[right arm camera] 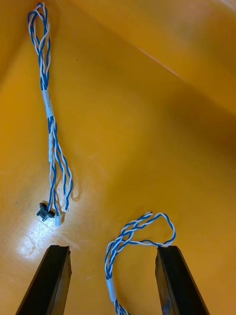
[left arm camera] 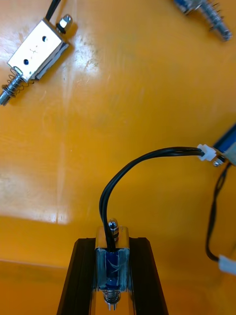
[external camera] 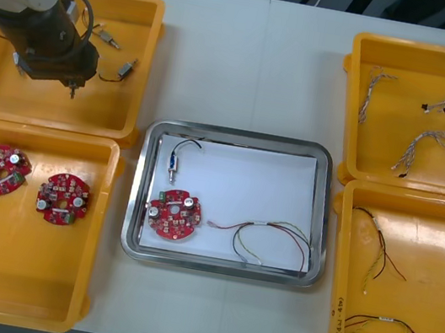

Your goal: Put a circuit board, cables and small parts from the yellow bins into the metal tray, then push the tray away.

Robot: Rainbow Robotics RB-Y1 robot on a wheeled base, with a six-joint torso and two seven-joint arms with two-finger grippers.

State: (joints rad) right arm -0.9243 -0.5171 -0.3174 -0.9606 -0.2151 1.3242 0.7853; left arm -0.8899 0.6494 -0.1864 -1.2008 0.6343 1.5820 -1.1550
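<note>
Left gripper (left arm camera: pixel 112 253) is down in the far-left yellow bin (external camera: pixel 12 93), and it's clamped tight on a small metal part (left arm camera: pixel 112 268). The part sits squarely between the two black fingers, with its pin end poking out toward the wrist. Its black cable (left arm camera: pixel 129 170) arches up out of the jaws and away to a white plug. Two loose metal parts (left arm camera: pixel 34 49) lie on the bin floor well beyond the fingertips, apart from the grip.

Over to the right gripper (right arm camera: pixel 113 256), low in the far-right yellow bin (external camera: pixel 409 70). Its fingers are spread wide, with nothing in them. A twisted blue and white cable (right arm camera: pixel 140 231) lies right in the gap, its loop just ahead of the fingertips and its tail running back between the fingers. A second twisted cable (right arm camera: pixel 49 123) stretches away on the far side of one finger, its black connector close to that fingertip.

Between the two arms sits the metal tray (external camera: pixel 236 135), well clear of both grippers. It holds a round red circuit board (external camera: pixel 172 214), a cabled metal part (external camera: pixel 176 160) and a red and yellow cable (external camera: pixel 266 238) on its white inside.
</note>
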